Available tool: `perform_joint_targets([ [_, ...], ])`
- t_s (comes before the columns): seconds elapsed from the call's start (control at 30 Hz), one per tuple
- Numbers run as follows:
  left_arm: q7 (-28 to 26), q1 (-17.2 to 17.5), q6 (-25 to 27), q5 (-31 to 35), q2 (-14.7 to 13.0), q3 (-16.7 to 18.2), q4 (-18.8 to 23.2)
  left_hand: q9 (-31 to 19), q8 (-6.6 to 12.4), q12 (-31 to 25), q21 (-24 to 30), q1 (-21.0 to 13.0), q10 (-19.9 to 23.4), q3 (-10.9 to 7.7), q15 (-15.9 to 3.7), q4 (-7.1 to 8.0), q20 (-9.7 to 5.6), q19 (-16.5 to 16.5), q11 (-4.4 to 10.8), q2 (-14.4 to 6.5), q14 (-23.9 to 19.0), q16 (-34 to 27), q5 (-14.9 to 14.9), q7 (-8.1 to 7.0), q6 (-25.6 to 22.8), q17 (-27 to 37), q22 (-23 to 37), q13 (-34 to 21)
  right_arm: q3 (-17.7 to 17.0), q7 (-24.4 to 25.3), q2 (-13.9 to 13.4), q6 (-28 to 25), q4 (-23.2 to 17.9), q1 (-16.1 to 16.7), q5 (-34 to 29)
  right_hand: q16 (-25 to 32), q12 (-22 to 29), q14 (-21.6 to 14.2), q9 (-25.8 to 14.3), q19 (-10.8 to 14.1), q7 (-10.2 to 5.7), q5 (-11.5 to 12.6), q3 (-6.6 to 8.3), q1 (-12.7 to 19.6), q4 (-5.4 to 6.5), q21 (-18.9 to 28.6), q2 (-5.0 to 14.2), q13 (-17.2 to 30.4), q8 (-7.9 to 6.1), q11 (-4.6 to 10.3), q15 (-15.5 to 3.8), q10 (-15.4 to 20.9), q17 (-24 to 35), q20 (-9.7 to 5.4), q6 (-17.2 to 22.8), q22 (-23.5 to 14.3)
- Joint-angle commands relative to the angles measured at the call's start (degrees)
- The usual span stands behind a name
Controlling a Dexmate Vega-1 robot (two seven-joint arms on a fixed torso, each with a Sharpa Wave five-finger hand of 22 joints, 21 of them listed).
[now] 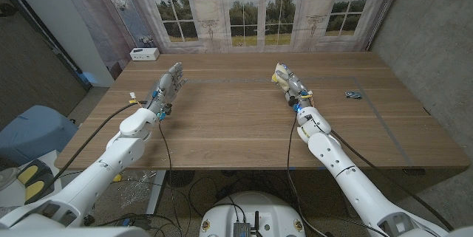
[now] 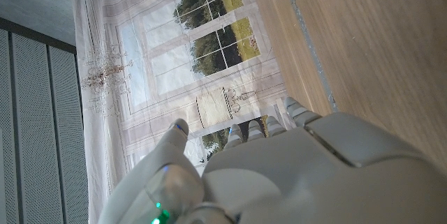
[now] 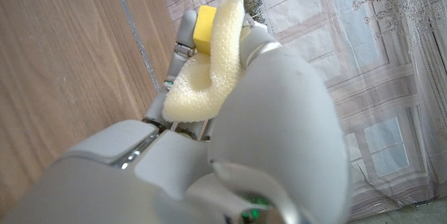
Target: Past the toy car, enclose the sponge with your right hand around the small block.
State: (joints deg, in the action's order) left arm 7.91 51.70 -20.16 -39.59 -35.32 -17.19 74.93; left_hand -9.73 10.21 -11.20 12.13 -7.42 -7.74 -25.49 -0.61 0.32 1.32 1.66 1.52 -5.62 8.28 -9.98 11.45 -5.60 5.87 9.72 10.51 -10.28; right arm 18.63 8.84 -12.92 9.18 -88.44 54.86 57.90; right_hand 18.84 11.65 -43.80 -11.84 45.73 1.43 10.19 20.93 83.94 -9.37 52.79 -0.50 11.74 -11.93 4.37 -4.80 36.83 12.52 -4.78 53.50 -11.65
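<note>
- Gripping the sponge [image 3: 202, 77], the right hand [image 1: 290, 83] is sitting over the far middle of the bench [image 1: 244, 134]; its fingers [image 3: 183, 39] are clamped on the pale foam, which is bending into a curl between them.
- Showing at the top of that curl in the right wrist view is the block [image 3: 205, 28], a small yellow piece; it is looking wrapped on one side only, so I judge the enclosing as partly done rather than finished.
- Lying on the bench well apart from the right hand, toward the robot's right, is the car [image 1: 354, 94], a small dark toy.
- Waiting on the other side, the left hand [image 1: 168, 88] is holding nothing, with its fingers apart and stretched out.
- Risking a slip: the block is poking out at the open end of the foam, so any loosening or twisting of the grip could let it drop out.
- Risking a spring-back: bent foam wants to straighten, and if the fingers ease off, the sponge may pop open and leave the block bare.
- Risking a squeeze too hard: pressing more could push the block out through the gap instead of closing the foam round it.
- Judging the grip from the head view is hard, since the sponge is showing small there.
</note>
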Motion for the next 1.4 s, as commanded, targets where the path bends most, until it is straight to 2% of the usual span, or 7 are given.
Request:
perform_joint_targets([
  [0.03,-0.36,-0.12,0.20,0.27,0.09,-0.17,0.26,-0.15,0.13,-0.24,0.03,0.01,-0.38,0.02,0.11,-0.22,0.06,-0.06,0.01,-0.22,0.23,-0.30,-0.11,-0.28,-0.01,0.16,0.33,-0.20,-1.91,-4.15,0.37,-1.26,0.62,0.06,6.86,-0.21,-0.15,-0.73,-0.33,0.25,0.28,0.23,0.31,8.80,-0.04,0.32,8.25,0.19,0.17,-0.12,-8.51,0.18,0.06,-7.87,-0.06,-0.18],
  [0.63,1.00,0.20,0.22,-0.55,-0.57,0.23,0.06,-0.15,0.14,-0.26,0.05,0.07,-0.30,0.03,0.12,-0.24,0.10,-0.09,0.03,-0.27,0.22,-0.30,-0.10,-0.23,-0.06,0.16,0.33,-0.20,-3.72,-6.66,0.86,-2.20,-1.23,2.11,12.58,-0.42,-0.28,-0.69,-0.36,0.08,0.34,0.31,0.33,8.90,-0.05,0.88,8.18,0.20,0.39,-0.23,-8.51,-0.06,0.05,-7.86,-0.43,-0.04],
  [1.07,4.61,-0.36,0.04,-1.76,-1.50,0.53,-1.54,-0.15,0.14,-0.24,0.07,0.10,-0.34,0.00,0.20,-0.23,0.05,-0.14,-0.01,-0.40,0.21,-0.30,-0.07,-0.15,-0.12,0.16,0.33,-0.20,-3.41,-3.84,1.02,-0.04,-4.41,4.29,11.35,-0.54,-0.32,-0.68,-0.38,-0.10,0.29,0.36,0.34,8.97,-0.07,1.23,8.13,0.22,0.43,-0.23,-8.50,-0.13,0.06,-7.88,-0.45,0.06],
  [1.4,8.39,-2.26,-0.08,-2.49,-1.76,0.36,-4.62,-0.15,0.16,-0.25,0.08,0.12,-0.29,-0.03,0.18,-0.22,0.12,-0.18,-0.12,-0.48,0.12,-0.33,-0.06,-0.11,-0.20,0.16,0.33,-0.20,-3.07,-2.31,0.37,0.75,-6.54,5.61,10.59,-0.60,-0.34,-0.70,-0.39,-0.23,0.27,0.39,0.35,9.01,-0.07,1.44,8.10,0.22,0.51,-0.38,-8.49,-0.18,0.07,-7.89,-0.62,0.12],
])
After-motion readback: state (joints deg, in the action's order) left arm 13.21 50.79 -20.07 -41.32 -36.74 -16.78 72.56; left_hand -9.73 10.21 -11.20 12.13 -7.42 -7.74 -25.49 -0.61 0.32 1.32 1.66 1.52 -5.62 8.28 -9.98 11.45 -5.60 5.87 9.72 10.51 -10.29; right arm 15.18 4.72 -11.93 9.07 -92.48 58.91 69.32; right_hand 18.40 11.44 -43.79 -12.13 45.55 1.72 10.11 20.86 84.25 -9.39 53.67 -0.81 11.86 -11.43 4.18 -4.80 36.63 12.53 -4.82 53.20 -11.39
